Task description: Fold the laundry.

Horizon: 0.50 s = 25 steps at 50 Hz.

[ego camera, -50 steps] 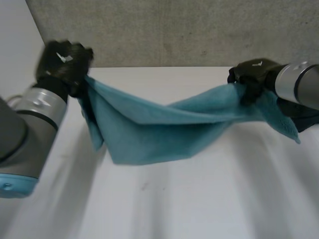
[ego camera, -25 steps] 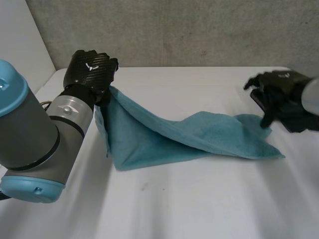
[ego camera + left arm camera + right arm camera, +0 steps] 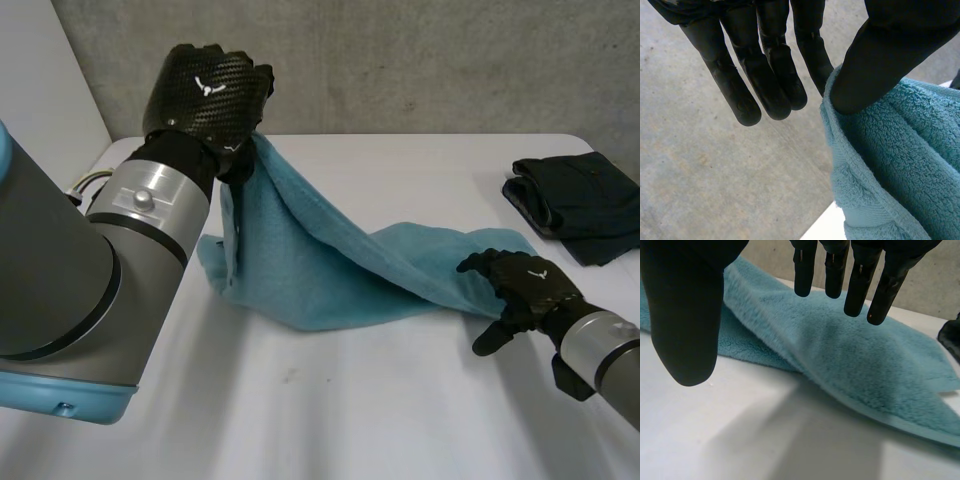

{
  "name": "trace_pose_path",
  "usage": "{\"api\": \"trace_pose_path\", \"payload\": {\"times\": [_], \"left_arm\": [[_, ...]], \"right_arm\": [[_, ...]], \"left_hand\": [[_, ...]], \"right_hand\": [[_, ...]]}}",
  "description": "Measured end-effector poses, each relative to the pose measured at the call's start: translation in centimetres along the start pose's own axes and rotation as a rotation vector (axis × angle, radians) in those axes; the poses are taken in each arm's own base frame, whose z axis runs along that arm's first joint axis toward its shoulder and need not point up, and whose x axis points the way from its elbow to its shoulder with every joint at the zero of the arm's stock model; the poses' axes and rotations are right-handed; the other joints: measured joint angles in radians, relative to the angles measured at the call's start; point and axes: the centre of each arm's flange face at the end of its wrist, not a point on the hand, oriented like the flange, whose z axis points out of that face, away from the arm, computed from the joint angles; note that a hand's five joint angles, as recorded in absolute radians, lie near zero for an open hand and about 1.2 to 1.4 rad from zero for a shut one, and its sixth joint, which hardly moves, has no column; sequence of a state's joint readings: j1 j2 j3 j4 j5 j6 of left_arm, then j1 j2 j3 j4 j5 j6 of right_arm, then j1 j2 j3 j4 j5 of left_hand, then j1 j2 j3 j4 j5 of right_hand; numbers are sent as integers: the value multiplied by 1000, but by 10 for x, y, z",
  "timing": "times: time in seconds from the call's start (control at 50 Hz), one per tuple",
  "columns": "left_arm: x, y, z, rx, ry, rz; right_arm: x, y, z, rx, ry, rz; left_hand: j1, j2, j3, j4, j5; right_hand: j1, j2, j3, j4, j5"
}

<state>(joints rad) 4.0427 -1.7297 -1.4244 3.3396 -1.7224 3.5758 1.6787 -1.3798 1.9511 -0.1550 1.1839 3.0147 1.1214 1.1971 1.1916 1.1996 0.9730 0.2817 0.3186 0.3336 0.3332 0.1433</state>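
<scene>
A teal towel (image 3: 330,262) hangs from my left hand (image 3: 207,95), which is raised above the table's back left. The thumb pinches one corner of the towel (image 3: 890,150) against a finger, while the other fingers (image 3: 765,65) stay straight. From there the cloth slopes down to the white table (image 3: 350,400), and its right end lies flat. My right hand (image 3: 525,285) hovers just in front of that right end, open, with fingers (image 3: 860,285) and thumb spread over the towel (image 3: 840,355) and holding nothing.
A dark folded garment (image 3: 575,200) lies at the table's back right, behind my right hand. A grey wall runs along the far edge. Bare table stretches across the front.
My right hand has let go of the towel and moved down towards the front. The towel's right end has dropped onto the table. My left hand has risen and shifted right with its corner.
</scene>
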Motion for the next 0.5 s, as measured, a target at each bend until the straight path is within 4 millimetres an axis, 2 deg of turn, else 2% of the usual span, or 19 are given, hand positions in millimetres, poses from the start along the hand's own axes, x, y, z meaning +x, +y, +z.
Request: {"api": "trace_pose_path", "payload": {"times": [0.28, 0.34, 0.44, 0.5], "left_arm": [[-5, -29, -10, 60, -25, -42], [-7, -33, -11, 67, -29, -57], [-12, -37, -13, 77, -40, -86], [-15, -36, -14, 74, -46, -95]], "right_arm": [[-10, 9, 36, 105, 19, -28], [-9, 8, 44, 116, 41, -39], [-3, 2, 57, 145, 92, -58], [1, -8, 60, 171, 111, -84]], "left_hand": [[0, 0, 0, 0, 0], [0, 0, 0, 0, 0], [0, 0, 0, 0, 0], [0, 0, 0, 0, 0]], "right_hand": [[54, 58, 54, 54, 64], [163, 196, 185, 179, 180], [656, 797, 764, 767, 763], [700, 856, 847, 850, 843]]}}
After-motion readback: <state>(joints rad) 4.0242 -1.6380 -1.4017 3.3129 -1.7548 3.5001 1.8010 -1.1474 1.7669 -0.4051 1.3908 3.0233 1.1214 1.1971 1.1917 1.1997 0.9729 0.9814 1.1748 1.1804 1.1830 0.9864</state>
